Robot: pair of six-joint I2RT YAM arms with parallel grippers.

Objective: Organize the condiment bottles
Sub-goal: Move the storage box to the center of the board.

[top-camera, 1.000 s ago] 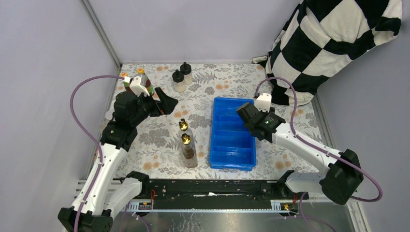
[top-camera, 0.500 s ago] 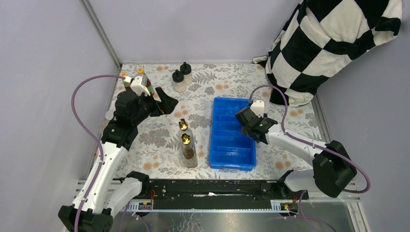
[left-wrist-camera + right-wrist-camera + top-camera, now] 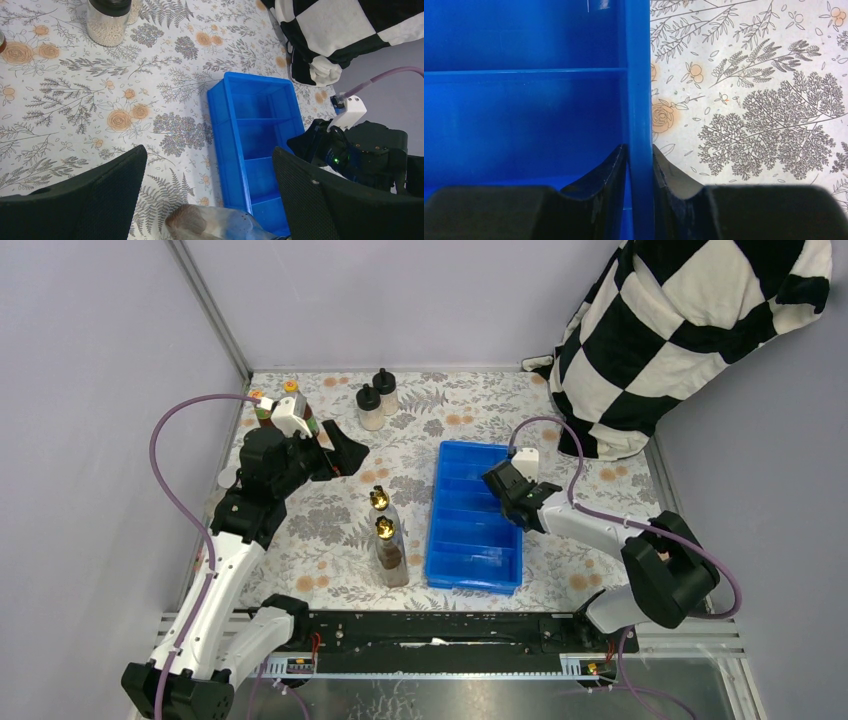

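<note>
Clamping the right tool point(image 3: 497, 484) tight onto the right wall of the blue tray point(image 3: 437, 525), one finger inside a compartment and one outside, forearm stretched low and leftward from its base over the floral surface point(image 3: 460, 405). Holding the left tool point(image 3: 345, 453) spread wide and empty above the surface, arm reared up, wrist angled toward the tray. Spotting bottles outside the tray: gold-spouted bottles point(image 3: 389, 558) upright just left of it, black-capped bottles point(image 3: 371, 412) near the far edge, orange-capped bottles point(image 3: 290, 390) in the far left corner.
</note>
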